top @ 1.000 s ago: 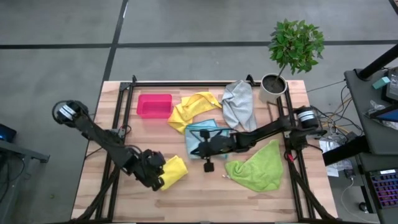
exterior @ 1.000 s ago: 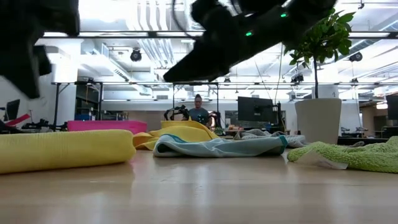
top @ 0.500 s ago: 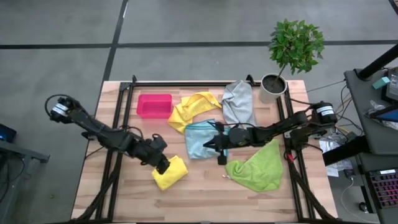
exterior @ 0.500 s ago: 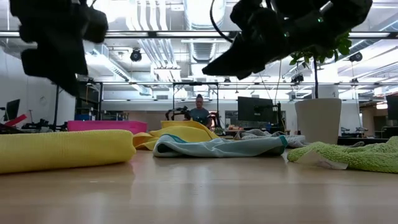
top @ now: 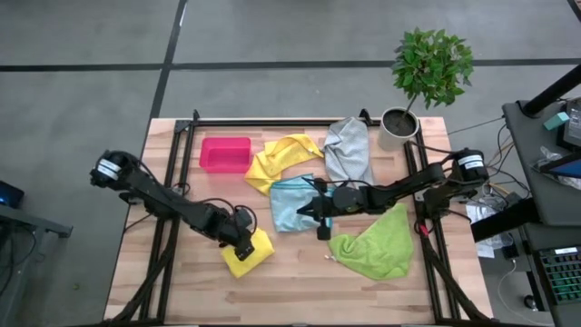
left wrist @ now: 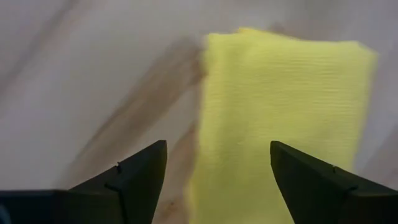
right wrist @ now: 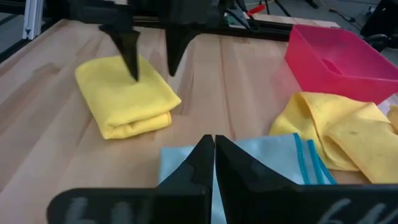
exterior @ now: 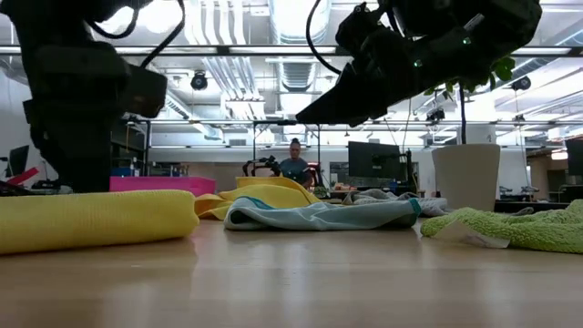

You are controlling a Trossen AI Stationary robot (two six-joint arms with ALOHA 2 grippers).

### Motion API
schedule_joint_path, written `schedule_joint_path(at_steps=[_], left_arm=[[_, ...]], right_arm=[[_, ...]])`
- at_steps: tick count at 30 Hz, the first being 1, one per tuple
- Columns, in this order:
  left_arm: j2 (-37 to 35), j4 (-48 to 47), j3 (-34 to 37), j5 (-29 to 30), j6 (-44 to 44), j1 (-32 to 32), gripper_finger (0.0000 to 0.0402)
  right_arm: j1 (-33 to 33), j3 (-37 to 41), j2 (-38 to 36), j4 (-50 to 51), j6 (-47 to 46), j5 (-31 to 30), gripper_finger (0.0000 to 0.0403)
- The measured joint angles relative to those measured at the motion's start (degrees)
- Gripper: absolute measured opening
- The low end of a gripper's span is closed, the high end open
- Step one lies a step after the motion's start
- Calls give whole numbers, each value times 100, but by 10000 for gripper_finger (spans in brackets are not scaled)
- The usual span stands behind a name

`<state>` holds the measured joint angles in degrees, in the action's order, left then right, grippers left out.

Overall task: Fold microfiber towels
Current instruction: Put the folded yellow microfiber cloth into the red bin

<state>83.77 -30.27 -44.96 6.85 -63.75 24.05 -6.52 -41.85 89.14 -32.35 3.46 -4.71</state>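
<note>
A folded yellow towel (top: 252, 256) lies flat on the table near its front left. My left gripper (top: 241, 242) stands open over the towel's far-left edge (left wrist: 211, 93), fingers pointing down. The light blue towel (top: 290, 202) lies crumpled at mid-table. My right gripper (top: 319, 232) hangs shut above the light blue towel, holding nothing. A second yellow towel (top: 283, 159) and a grey towel (top: 349, 153) lie at the back. The lime green towel (top: 377, 243) lies at the right front. My left gripper (right wrist: 152, 74) is open with its fingers pointing down, one finger (right wrist: 132, 59) over the folded yellow towel's top (right wrist: 127, 96) and the other past its edge. Whether a fingertip touches the cloth, I cannot tell.
A pink-red bin (top: 225, 153) stands at the back left. A potted plant (top: 398, 127) stands at the back right corner. Bare wood shows along the table's front edge (top: 300, 291). A person sits far behind the table (exterior: 292, 164).
My left gripper has opened, gone a little toward the far right, and come down over the folded yellow towel. The towel lies where it was. My right gripper has moved a little right and toward the back, still shut.
</note>
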Motion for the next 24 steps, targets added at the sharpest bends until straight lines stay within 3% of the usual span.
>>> schedule_joint_path(at_steps=[13, 18, 24], left_arm=[[861, 1214, -48, -535, 289, 4, 260], [823, 1225, -77, -610, 418, 18, 205], [830, 1236, -77, -684, 440, 64, 106]], right_arm=[[-4, 0, 23, -6, -87, 9, 9], [-4, 0, 23, -9, -87, 10, 9], [-4, -1, 23, -10, -88, 9, 9]])
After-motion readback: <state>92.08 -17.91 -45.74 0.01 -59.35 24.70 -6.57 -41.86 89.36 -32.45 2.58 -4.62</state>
